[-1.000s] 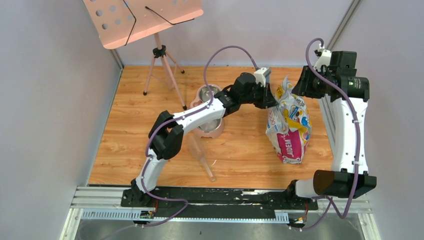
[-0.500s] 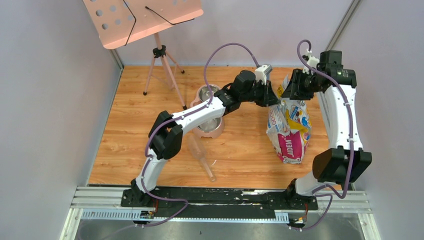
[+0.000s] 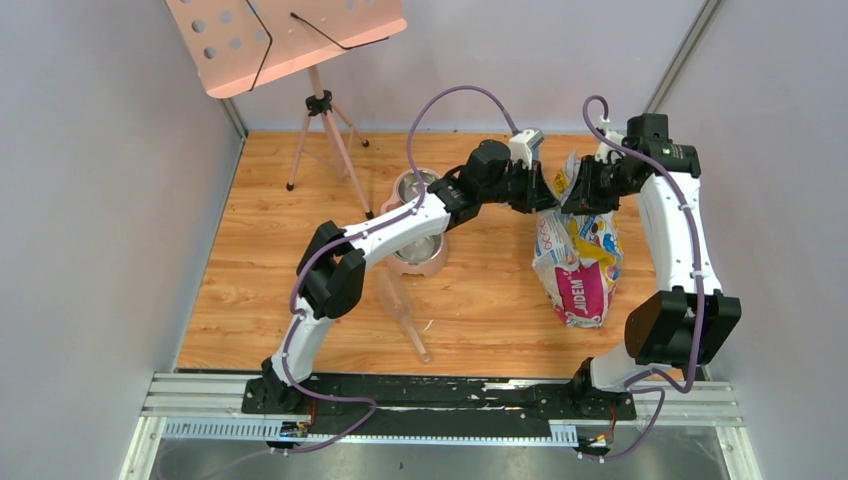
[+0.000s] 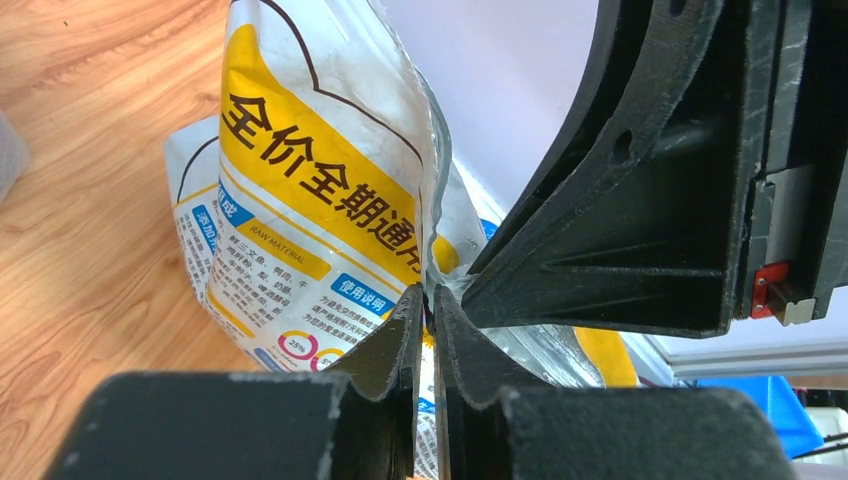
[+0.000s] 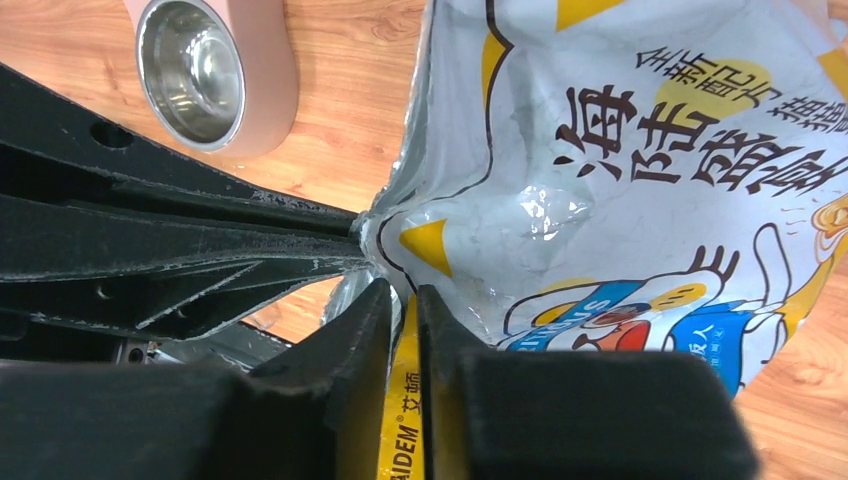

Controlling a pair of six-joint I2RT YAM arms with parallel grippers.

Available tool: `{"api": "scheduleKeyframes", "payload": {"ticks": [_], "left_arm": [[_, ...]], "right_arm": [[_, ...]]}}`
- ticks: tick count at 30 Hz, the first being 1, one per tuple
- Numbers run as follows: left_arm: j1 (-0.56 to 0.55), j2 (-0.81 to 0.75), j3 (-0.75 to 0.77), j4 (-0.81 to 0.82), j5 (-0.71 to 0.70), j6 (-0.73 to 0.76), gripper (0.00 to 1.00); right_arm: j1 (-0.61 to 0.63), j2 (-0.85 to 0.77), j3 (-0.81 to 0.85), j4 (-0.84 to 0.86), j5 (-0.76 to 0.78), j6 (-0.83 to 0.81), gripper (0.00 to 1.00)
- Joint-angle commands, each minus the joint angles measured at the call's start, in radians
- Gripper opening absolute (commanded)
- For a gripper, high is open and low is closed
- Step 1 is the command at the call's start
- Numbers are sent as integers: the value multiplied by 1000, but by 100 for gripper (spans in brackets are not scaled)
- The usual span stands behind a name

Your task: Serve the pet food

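The printed pet food bag [image 3: 580, 270] stands on the wooden floor at the right. No kibble shows; it is hidden inside the bag. My left gripper [image 3: 548, 196] is shut on the bag's top edge from the left, and the left wrist view shows its jaws [image 4: 428, 296] pinching the foil. My right gripper [image 3: 577, 195] is closing on the same top edge from the right, with a yellow strip of the bag [image 5: 640, 150] between its jaws [image 5: 403, 300]. The two grippers almost touch. A pink bowl [image 3: 412, 186] with a steel insert stands left of the bag, also seen in the right wrist view [image 5: 205, 70].
A clear plastic scoop [image 3: 405, 310] lies on the floor in front of the bowl. A pink music stand [image 3: 285, 35] on a tripod stands at the back left. Grey walls enclose the floor on three sides.
My right arm has swung left and down from beside the bag to its top edge and is closing on it. My left gripper has stayed on the bag's top.
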Motion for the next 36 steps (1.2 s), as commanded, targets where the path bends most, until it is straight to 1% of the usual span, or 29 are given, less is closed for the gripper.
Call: {"api": "scheduleKeyframes", "payload": {"ticks": [1,4,6,8,11,13,17,20,23,25,26,27,28,30,31,32,34,36], "left_arm": [[2,19,3,-11,7,12,14],[3,19,3,-13,5,15,14],[3,19,1,-13,6,17,14],[3,19,-3,-15,7,20,14],[3,17,-12,-25,5,30,14],[3,16,-21,-31,4,34,14],[3,17,-30,-44,-2,37,13],[4,15,-30,-49,-5,46,12],[14,-2,-11,-34,9,64,13],[27,-26,18,14,74,78,23],[38,-38,28,51,119,81,34],[42,-67,46,65,133,88,41],[46,-83,55,78,143,93,51],[46,-116,88,34,112,109,58],[46,-121,125,-7,90,100,59],[45,-121,138,-83,39,93,62],[35,-124,148,-163,-42,94,63],[21,-121,133,-204,-84,101,63]], "right_arm": [[4,-31,-10,2,-1,-7,14],[4,-33,-29,-9,-7,-2,13],[3,-42,-27,-10,7,-11,0],[3,-57,5,2,73,-17,0],[4,-70,136,11,260,-34,0],[4,-86,224,25,352,-59,0],[4,-106,370,13,459,-95,0],[5,-132,392,15,554,-113,0],[4,-168,336,23,549,-118,0],[4,-193,288,36,506,-102,0],[4,-200,270,44,484,-96,0],[3,-207,257,50,461,-89,0],[4,-208,249,55,435,-86,0],[4,-206,239,64,416,-77,0],[4,-204,235,72,410,-72,0],[4,-203,233,79,402,-66,0],[4,-200,234,88,385,-50,0],[3,-191,245,93,365,-36,0]]}}
